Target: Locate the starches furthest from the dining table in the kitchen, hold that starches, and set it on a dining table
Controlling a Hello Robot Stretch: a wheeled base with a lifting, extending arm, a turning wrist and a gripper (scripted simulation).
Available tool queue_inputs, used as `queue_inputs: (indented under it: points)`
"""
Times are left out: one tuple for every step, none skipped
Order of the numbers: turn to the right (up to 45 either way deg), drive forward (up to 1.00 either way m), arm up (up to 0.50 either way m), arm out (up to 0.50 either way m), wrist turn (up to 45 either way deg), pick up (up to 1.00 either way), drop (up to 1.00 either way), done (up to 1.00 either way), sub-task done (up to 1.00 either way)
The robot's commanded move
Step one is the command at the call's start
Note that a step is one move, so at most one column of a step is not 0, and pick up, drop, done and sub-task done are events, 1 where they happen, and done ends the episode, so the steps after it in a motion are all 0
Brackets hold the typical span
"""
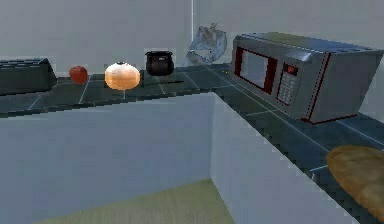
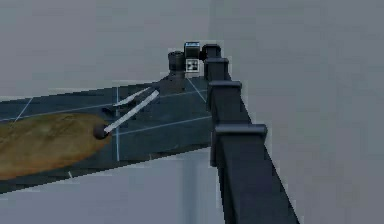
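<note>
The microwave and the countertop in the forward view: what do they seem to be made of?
The microwave looks like brushed metal: grey, with soft highlights. The countertop looks like dark matt tile, perhaps stone, judging by its pale joint lines.

No lettering, number or sign here can be read.

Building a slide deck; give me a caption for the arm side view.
Arm reaches across a dark countertop; brown loaf lies lower left of the claw.
</note>
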Motion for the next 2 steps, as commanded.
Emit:
queue_inputs:
  points:
    - [0.0,0.00,0.00,0.00,-30.0,0.00,0.00,0.00,0.00]
    - [0.0,0.00,0.00,-0.38,0.0,0.00,0.00,0.00,0.00]
